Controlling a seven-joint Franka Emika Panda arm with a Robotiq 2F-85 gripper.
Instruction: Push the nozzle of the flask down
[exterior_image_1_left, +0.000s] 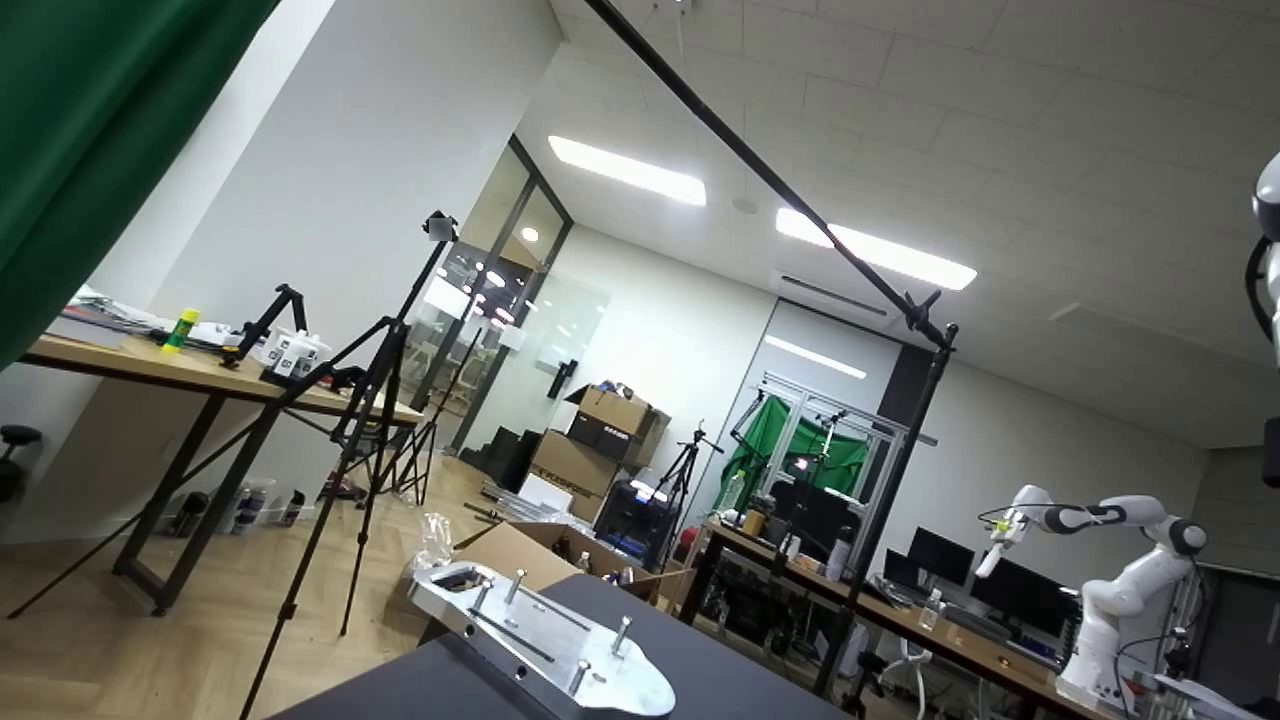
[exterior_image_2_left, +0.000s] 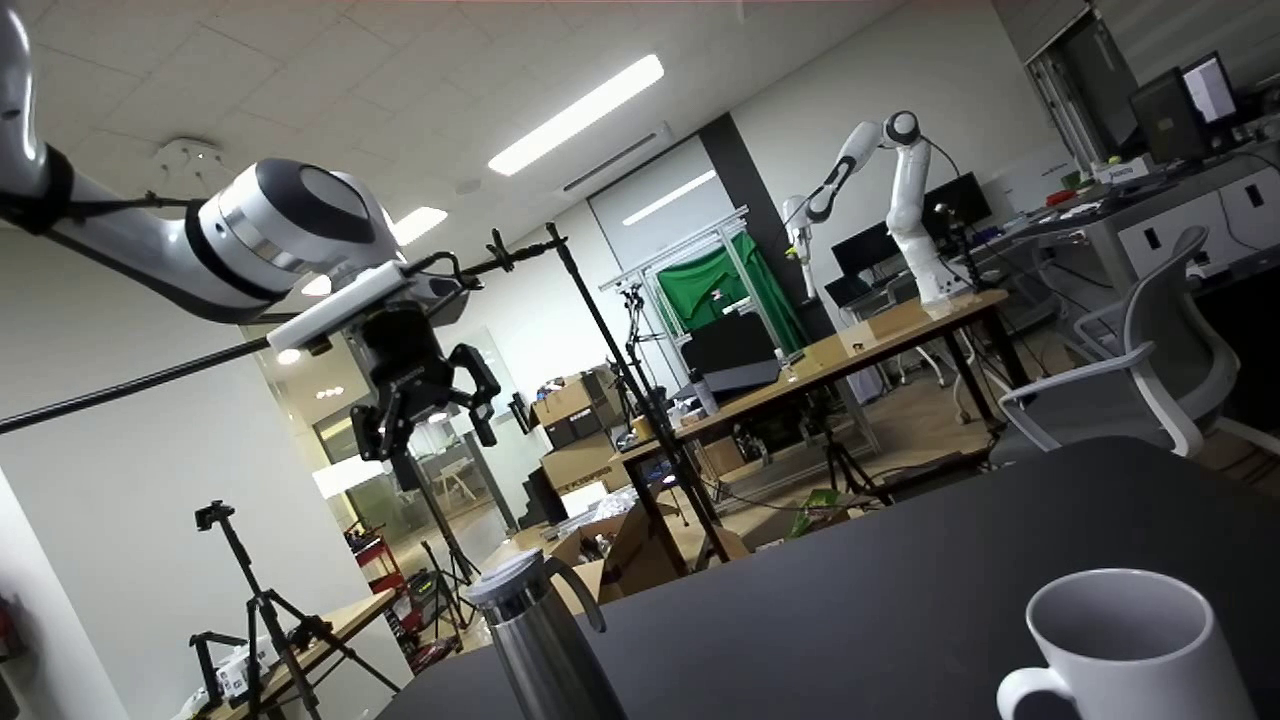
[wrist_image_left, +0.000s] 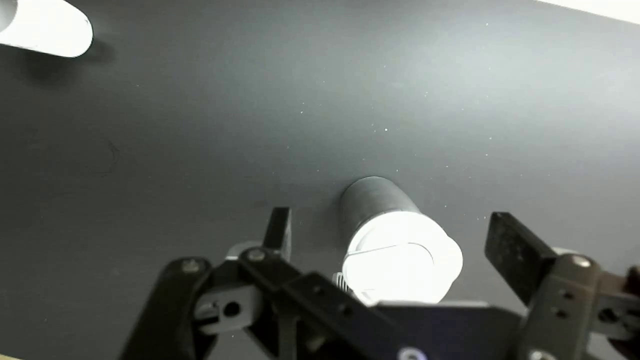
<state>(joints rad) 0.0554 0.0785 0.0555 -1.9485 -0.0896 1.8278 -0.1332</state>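
Because the flask (exterior_image_2_left: 550, 645) stands upright below the wide-spread, empty pincer (exterior_image_2_left: 432, 438), its lid (wrist_image_left: 402, 262) seems placed for downward pressing.

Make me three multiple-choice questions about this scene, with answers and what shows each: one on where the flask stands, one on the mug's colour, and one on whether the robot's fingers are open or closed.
1. Where does the flask stand?
A. On the floor
B. On the table
C. On a chair

2. What colour is the mug?
A. White
B. Green
C. Red

3. How are the fingers?
A. Shut on the flask
B. Shut on the mug
C. Open

1: B, since the wrist view shows its base on the table's dark surface.
2: A, since its outside looks white in an exterior view.
3: C, since a wide gap shows between them in the wrist view.
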